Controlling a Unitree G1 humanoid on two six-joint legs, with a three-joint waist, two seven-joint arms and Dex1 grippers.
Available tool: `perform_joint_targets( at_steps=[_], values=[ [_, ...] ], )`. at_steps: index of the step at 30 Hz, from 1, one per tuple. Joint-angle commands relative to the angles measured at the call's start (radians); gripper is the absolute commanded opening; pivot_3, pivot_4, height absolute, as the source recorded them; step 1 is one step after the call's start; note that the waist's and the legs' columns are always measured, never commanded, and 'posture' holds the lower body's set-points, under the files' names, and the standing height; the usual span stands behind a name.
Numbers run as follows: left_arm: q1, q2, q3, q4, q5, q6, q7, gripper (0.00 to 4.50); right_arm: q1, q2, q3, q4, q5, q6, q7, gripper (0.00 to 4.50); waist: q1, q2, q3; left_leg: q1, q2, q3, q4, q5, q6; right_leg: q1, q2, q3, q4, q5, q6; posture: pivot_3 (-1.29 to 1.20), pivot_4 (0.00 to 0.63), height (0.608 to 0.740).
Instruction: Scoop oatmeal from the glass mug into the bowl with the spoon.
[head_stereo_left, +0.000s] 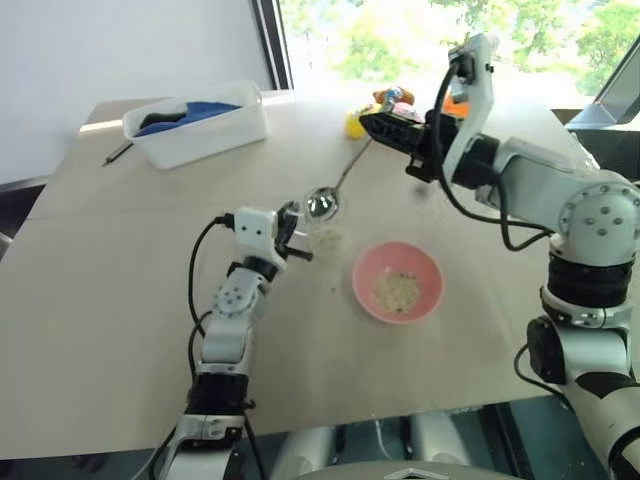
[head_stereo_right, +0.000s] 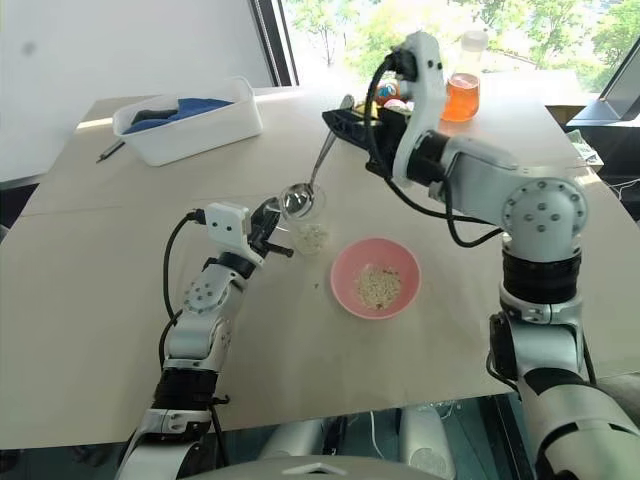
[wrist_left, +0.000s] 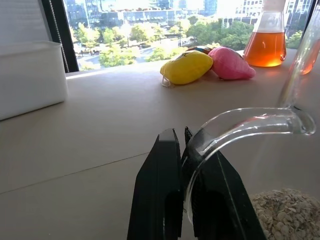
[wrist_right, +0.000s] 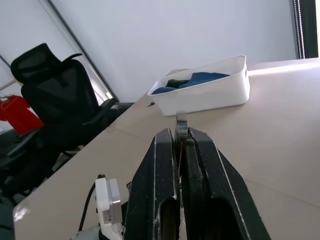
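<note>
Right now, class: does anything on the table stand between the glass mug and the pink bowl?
Nothing visible does. The glass mug, held by the left hand, and the bowl have only bare table between them.

Head stereo overhead; wrist close-ups, perhaps.

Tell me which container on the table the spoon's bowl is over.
The glass mug, held by the left gripper; the spoon isn't over the pink bowl or white tub.

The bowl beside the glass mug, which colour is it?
The bowl is pink, clearest in the right eye view.
</note>
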Motion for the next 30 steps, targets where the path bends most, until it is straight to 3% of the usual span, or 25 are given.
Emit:
perform_joint_targets(
  at_steps=[1, 4, 5, 6, 11, 14, 17, 23, 30],
  values=[
    [0.029, 0.015, -0.030, 0.037, 0.058, 0.035, 0.008, 0.01, -0.007, 0.021, 0.014, -0.013, -0.073, -0.046, 0.052, 0.00, 0.000, 0.000, -0.001, 0.000, 0.000, 0.000, 0.000, 0.000, 0.000, 0.000, 0.000, 0.000, 0.000, 0.000, 0.000, 0.00, 0.150, 0.740],
    [0.028, 0.021, -0.031, 0.042, 0.069, 0.036, 0.019, 0.01, -0.003, 0.030, 0.036, 0.007, -0.154, -0.067, 0.088, 0.00, -0.001, 0.000, -0.003, 0.000, 0.000, 0.000, 0.000, 0.000, 0.000, 0.000, 0.000, 0.000, 0.000, 0.000, 0.000, 0.00, 0.150, 0.740],
    [0.028, 0.021, -0.030, 0.042, 0.070, 0.036, 0.021, 0.00, -0.002, 0.034, 0.037, 0.010, -0.172, -0.071, 0.098, 0.71, -0.001, 0.000, -0.003, 0.001, 0.000, 0.000, 0.000, 0.000, 0.000, 0.000, 0.000, 0.000, 0.000, 0.000, 0.000, 0.00, 0.150, 0.740],
    [0.029, 0.023, -0.028, 0.041, 0.073, 0.037, 0.023, 0.00, 0.000, 0.041, 0.034, 0.013, -0.181, -0.072, 0.104, 0.95, -0.001, 0.000, -0.003, 0.001, 0.000, 0.000, 0.000, 0.000, 0.000, 0.000, 0.000, 0.000, 0.000, 0.000, 0.000, 0.00, 0.150, 0.740],
    [0.039, 0.030, -0.022, 0.035, 0.076, 0.043, 0.034, 0.00, -0.002, 0.061, 0.016, 0.023, -0.245, -0.097, 0.129, 3.36, -0.003, 0.001, -0.003, 0.001, 0.000, 0.000, 0.000, 0.000, 0.000, 0.000, 0.000, 0.000, 0.000, 0.000, 0.000, 0.00, 0.150, 0.740],
    [0.042, 0.028, -0.020, 0.032, 0.068, 0.047, 0.033, 0.00, -0.015, 0.066, -0.002, 0.043, -0.283, -0.122, 0.143, 3.36, -0.003, 0.001, -0.004, 0.001, 0.000, 0.000, 0.000, 0.000, 0.000, 0.000, 0.000, 0.000, 0.000, 0.000, 0.000, 0.00, 0.150, 0.740],
    [0.042, 0.024, -0.016, 0.030, 0.061, 0.050, 0.030, 1.03, -0.027, 0.068, -0.014, 0.061, -0.319, -0.144, 0.158, 3.42, -0.008, 0.002, -0.004, 0.001, 0.000, 0.000, 0.000, 0.000, 0.000, 0.000, 0.000, 0.000, 0.000, 0.000, 0.000, 0.00, 0.150, 0.740],
    [0.045, 0.021, -0.013, 0.027, 0.068, 0.061, 0.037, 3.92, -0.032, 0.072, -0.030, 0.076, -0.363, -0.154, 0.183, 3.42, -0.007, 0.002, -0.004, 0.000, -0.001, -0.001, 0.000, 0.000, 0.000, 0.000, 0.000, 0.000, 0.000, 0.000, 0.000, 0.00, 0.150, 0.740],
    [0.041, 0.026, -0.001, 0.003, 0.071, 0.035, 0.043, 3.92, -0.035, 0.081, -0.046, 0.083, -0.392, -0.154, 0.202, 3.42, -0.006, 0.002, -0.004, 0.000, -0.001, -0.001, 0.000, 0.000, 0.000, 0.000, 0.000, 0.000, 0.000, 0.000, 0.000, 0.00, 0.150, 0.740]
  ],
)
